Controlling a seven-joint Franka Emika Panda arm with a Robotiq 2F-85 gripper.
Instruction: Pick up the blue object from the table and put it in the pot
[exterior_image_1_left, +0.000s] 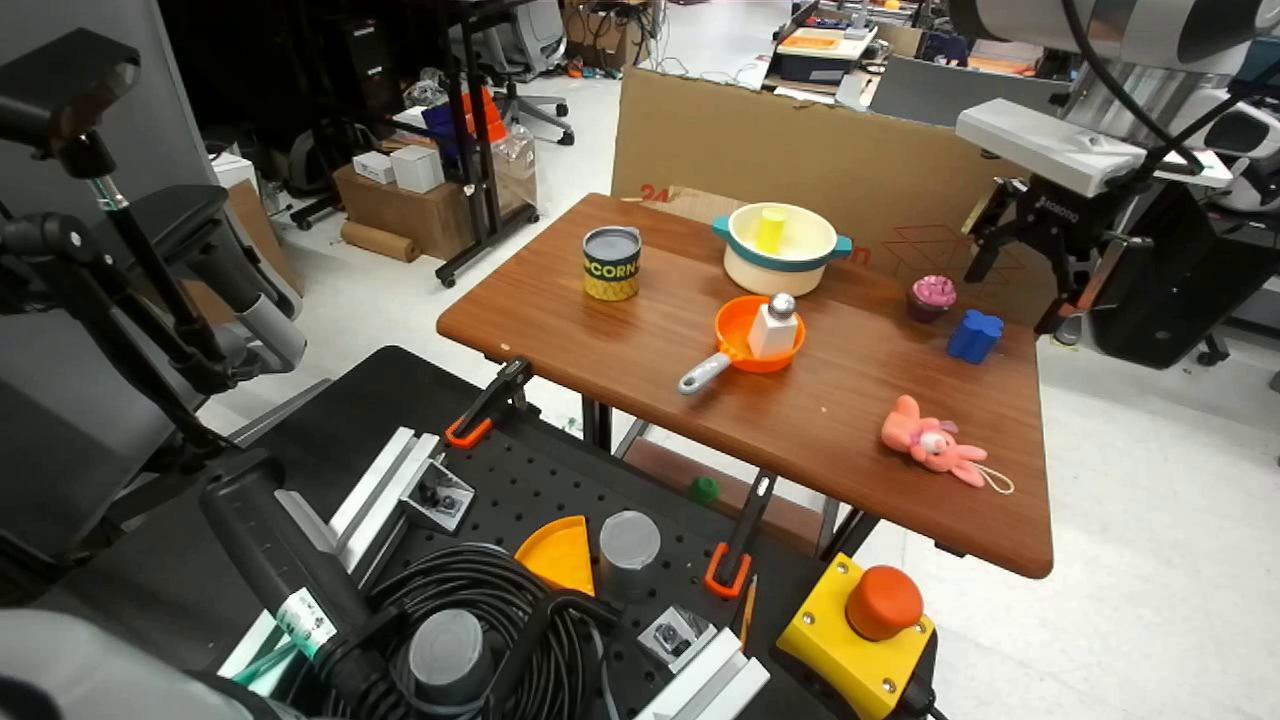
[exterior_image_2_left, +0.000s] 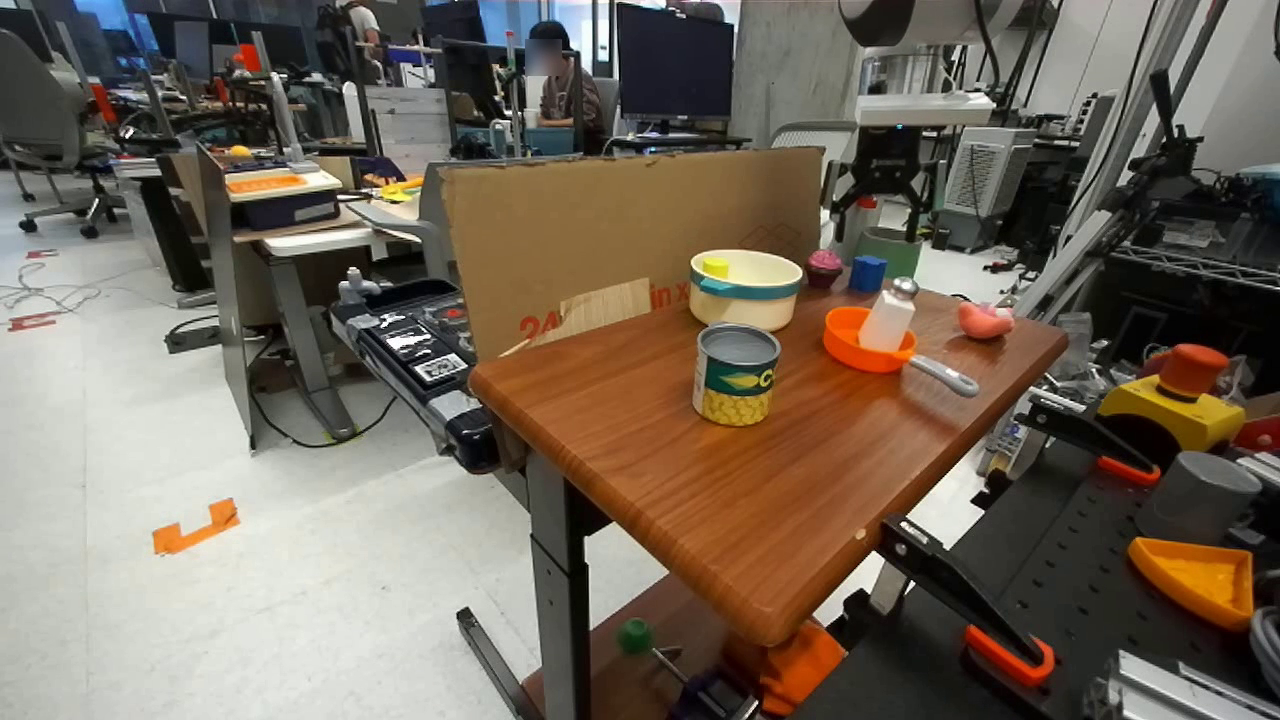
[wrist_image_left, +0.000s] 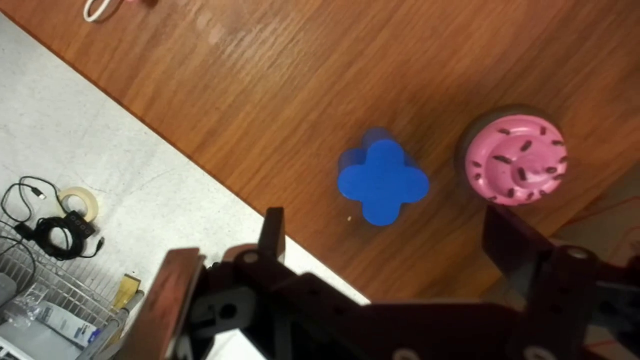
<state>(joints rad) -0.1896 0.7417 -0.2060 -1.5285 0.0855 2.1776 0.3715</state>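
The blue object (exterior_image_1_left: 974, 337) is a small four-lobed block standing on the wooden table near its edge. It also shows in an exterior view (exterior_image_2_left: 867, 273) and in the wrist view (wrist_image_left: 382, 182). The pot (exterior_image_1_left: 758, 274) is cream with a teal band and teal handles, at the back of the table; it also shows in an exterior view (exterior_image_2_left: 745, 312). A yellow cylinder (exterior_image_1_left: 770, 230) stands inside it. My gripper (exterior_image_1_left: 1012, 298) is open and empty, above table height near the blue object. In the wrist view, the gripper's (wrist_image_left: 382, 232) fingertips lie apart, to either side of the block.
A pink-topped cupcake (wrist_image_left: 517, 160) stands close beside the blue block, near one finger. A cardboard panel (exterior_image_1_left: 800, 140) stands behind the table. An orange pan (exterior_image_1_left: 737, 320) holds a salt shaker (exterior_image_1_left: 773, 330). A corn can (exterior_image_1_left: 611, 264) and a pink plush (exterior_image_1_left: 930, 440) are on the table.
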